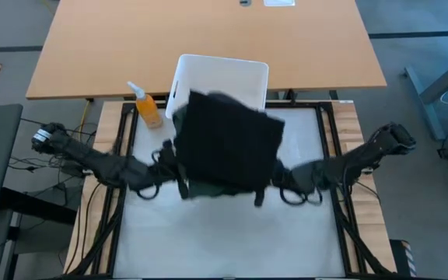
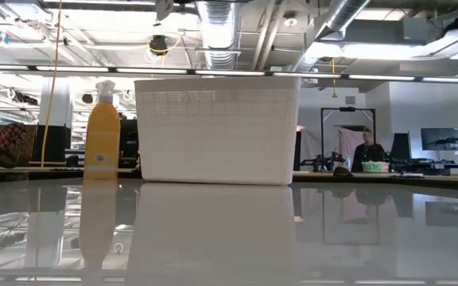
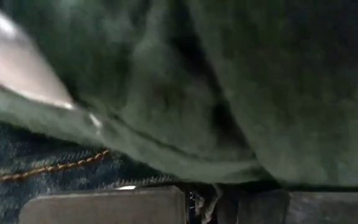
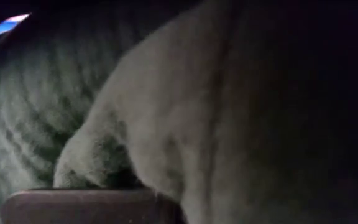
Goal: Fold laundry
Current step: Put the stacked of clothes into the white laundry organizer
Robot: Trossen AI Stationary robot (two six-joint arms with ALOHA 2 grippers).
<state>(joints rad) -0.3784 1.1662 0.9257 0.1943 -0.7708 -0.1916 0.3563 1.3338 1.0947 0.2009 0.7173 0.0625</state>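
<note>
The laundry point(image 1: 228, 140) is a flat stack of dark garments: black on top, with a dark green layer point(image 1: 208, 189) showing at its near edge. It hangs in the air between my two arms, above the table's middle and partly over the white bin point(image 1: 224, 74). My left gripper point(image 1: 179, 185) is at the stack's near left corner and my right gripper point(image 1: 274, 187) at its near right corner. Each is shut on cloth. The low view shows no cloth on the table. My left gripper holds the stack at its near left corner, reaching in level from the table's left. Dark green cloth point(image 3: 197, 93) and blue denim with orange stitching point(image 3: 42, 171) press against its finger point(image 3: 104, 208). The cloth hides the contact; the stack is lifted clear. My right gripper holds the stack at its near right corner, reaching in level from the table's right. Grey-green cloth point(image 4: 166, 124) bulges over its finger point(image 4: 86, 208) and fills the view. The contact itself is hidden by the cloth. The stack hangs roughly level, clear of the table.
The white bin point(image 2: 217, 131) stands at the table's far edge, just behind the stack. An orange spray bottle point(image 1: 148, 109) stands to its left. The white table top point(image 1: 208, 241) lies bare near the front edge. A wooden desk point(image 1: 208, 31) stands beyond the table.
</note>
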